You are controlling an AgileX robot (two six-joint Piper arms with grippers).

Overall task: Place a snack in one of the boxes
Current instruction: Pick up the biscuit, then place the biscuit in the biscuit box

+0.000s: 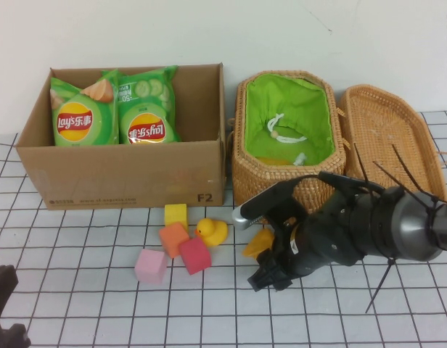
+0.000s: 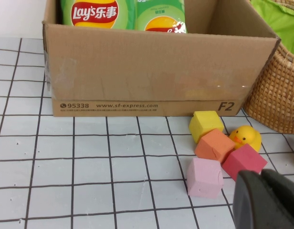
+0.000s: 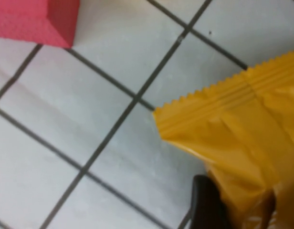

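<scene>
- Snack (image 1: 258,243): a yellow packet with a crimped, saw-toothed seal. It lies on the gridded table (image 1: 78,304), in front of the wicker basket (image 1: 285,138) and just to the right of the rubber duck (image 1: 211,232). In the right wrist view the packet (image 3: 242,143) fills the lower right, its sealed edge resting on the white surface.
- Right gripper (image 1: 271,254): lowered over the packet from the right, close to the tabletop. One dark finger (image 3: 209,205) touches the packet's side in the right wrist view. The jaws straddle the packet at a medium gap; whether they already pinch it cannot be told.
- Left gripper (image 2: 266,200): parked high at the near left of the table, well apart from the packet, jaws fully together and holding nothing. Only its dark tip shows in the left wrist view.
- Cardboard box (image 1: 122,174): stands at the rear left, open at the top, with two green crisp bags (image 1: 115,109) upright inside against the back wall.
- Wicker basket: stands just to the right of the box, lined in green cloth, its lid (image 1: 387,138) lying open to the right.
- Foam cubes: yellow (image 1: 175,214), orange (image 1: 173,238), red (image 1: 195,255) and pink (image 1: 151,266), clustered in front of the box, the duck beside them on the right.
</scene>
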